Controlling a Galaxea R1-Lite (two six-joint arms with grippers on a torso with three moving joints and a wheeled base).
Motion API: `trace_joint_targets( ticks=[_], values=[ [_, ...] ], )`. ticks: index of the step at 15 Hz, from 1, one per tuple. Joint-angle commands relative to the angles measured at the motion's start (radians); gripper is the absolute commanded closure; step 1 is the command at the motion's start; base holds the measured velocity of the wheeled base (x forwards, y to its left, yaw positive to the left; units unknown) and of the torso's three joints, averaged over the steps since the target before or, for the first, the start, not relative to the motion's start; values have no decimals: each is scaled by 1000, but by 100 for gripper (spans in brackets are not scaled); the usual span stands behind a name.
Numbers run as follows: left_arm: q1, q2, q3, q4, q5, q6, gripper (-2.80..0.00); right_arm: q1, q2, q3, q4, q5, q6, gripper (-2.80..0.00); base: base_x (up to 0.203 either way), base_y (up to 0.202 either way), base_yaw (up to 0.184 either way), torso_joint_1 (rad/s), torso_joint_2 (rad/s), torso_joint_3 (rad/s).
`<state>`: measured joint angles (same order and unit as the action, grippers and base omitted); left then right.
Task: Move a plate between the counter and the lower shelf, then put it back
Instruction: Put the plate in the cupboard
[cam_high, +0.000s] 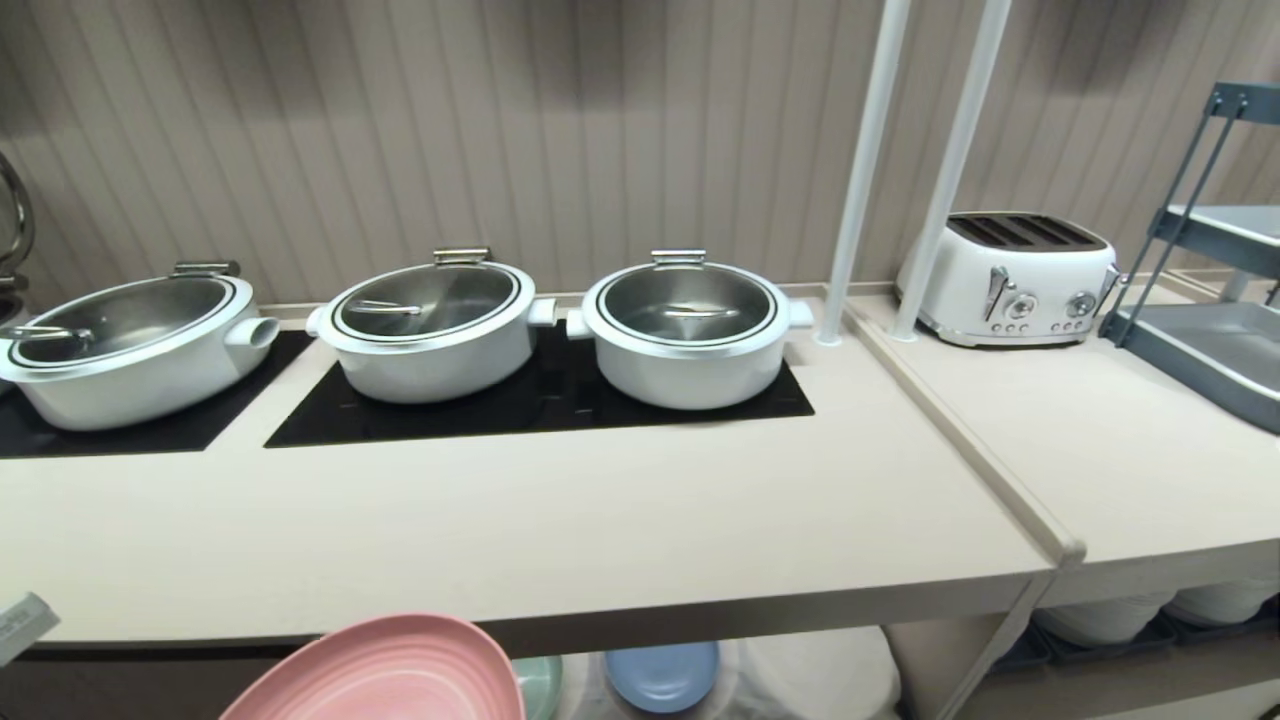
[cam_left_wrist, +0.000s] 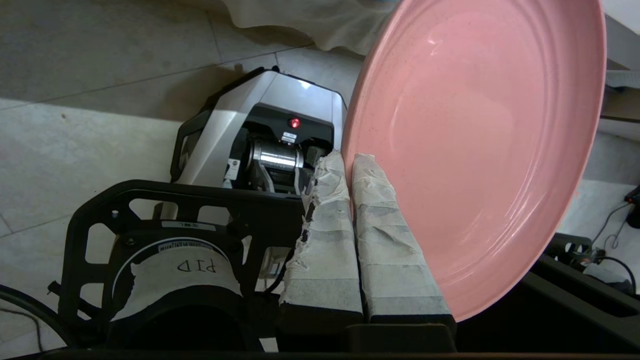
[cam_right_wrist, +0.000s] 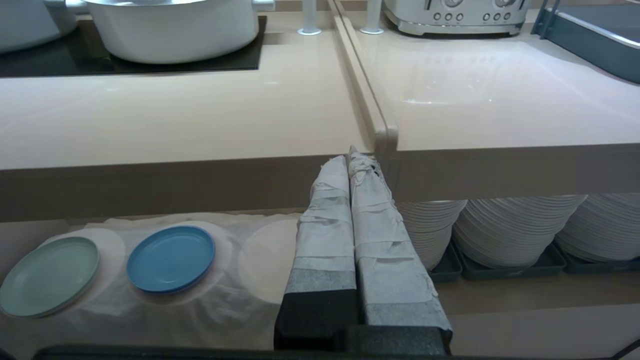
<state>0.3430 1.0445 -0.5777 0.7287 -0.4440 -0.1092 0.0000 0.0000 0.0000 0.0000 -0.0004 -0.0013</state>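
Pink and glossy, the round shallow plastic plate (cam_left_wrist: 475, 150) is clamped at its rim by the left end effector (cam_left_wrist: 348, 161), whose tape-wrapped fingers (cam_left_wrist: 325, 240) pinch it and hold it tilted in the air, below and in front of the long beige worktop (cam_high: 520, 540). In the draped white-cloth lower shelf (cam_right_wrist: 220, 310) lie a mint-green plate (cam_right_wrist: 47, 277) and a blue plate (cam_right_wrist: 171, 258). Further right, the right end effector (cam_right_wrist: 350, 156) hangs clenched and empty before the worktop's front edge.
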Motion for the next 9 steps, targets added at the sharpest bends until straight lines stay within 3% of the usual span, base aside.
trace_joint_targets(
  ticks=[1, 9],
  values=[
    [1, 2, -1, 5, -2, -1, 0, 0, 0, 0, 0, 0, 0, 0, 0, -193, 1, 3, 2, 2],
    [-6, 0, -1, 5, -4, -1, 0, -1, 0, 0, 0, 0, 0, 0, 0, -194, 1, 2, 4, 2]
  ],
)
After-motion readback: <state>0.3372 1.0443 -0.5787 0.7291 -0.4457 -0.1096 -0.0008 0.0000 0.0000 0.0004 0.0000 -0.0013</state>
